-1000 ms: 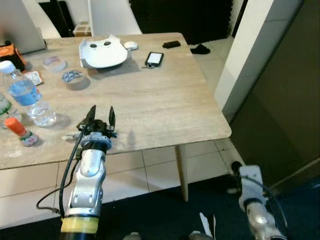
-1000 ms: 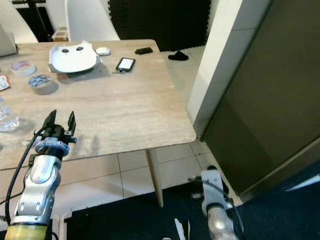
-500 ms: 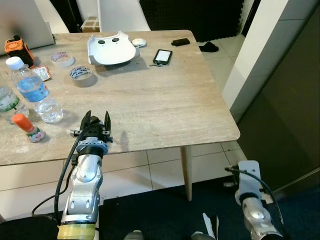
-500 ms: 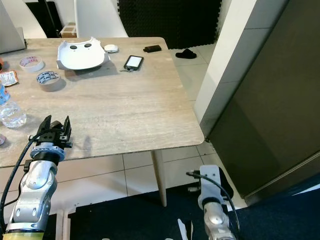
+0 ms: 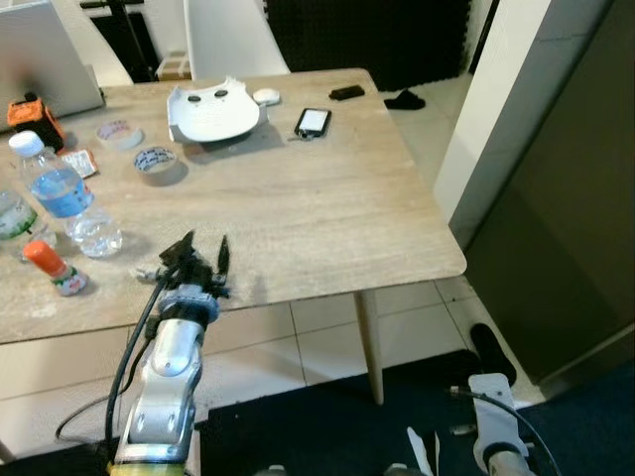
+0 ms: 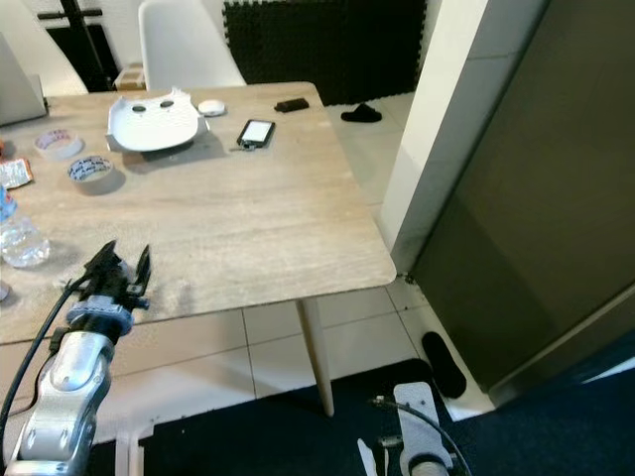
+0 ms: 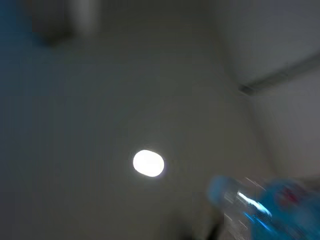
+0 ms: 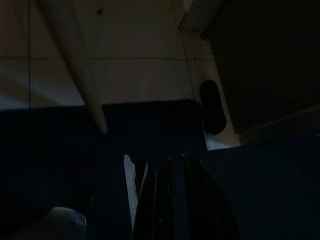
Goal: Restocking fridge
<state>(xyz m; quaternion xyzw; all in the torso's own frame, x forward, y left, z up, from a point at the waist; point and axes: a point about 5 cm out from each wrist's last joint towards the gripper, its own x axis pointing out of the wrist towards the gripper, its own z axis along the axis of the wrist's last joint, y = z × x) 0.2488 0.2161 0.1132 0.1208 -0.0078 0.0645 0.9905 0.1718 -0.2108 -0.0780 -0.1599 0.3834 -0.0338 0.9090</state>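
Note:
A clear water bottle with a blue label stands at the left of the wooden table. A second bottle with a green label is at the picture's edge, and a small orange-capped bottle lies in front of them. My left gripper is raised at the table's front edge, to the right of the bottles, open and holding nothing. The left wrist view is blurred and catches the blue-labelled bottle. The dark grey fridge front stands at the right. My right arm hangs low beside it.
On the far side of the table lie a white cat-faced plate, a phone, two tape rolls and an orange device. A white chair stands behind. A black slipper lies on the tiles near the table leg.
The camera has swayed, so the whole scene shifts. My left gripper stays open at the table's front edge. My right arm sits lower in the picture.

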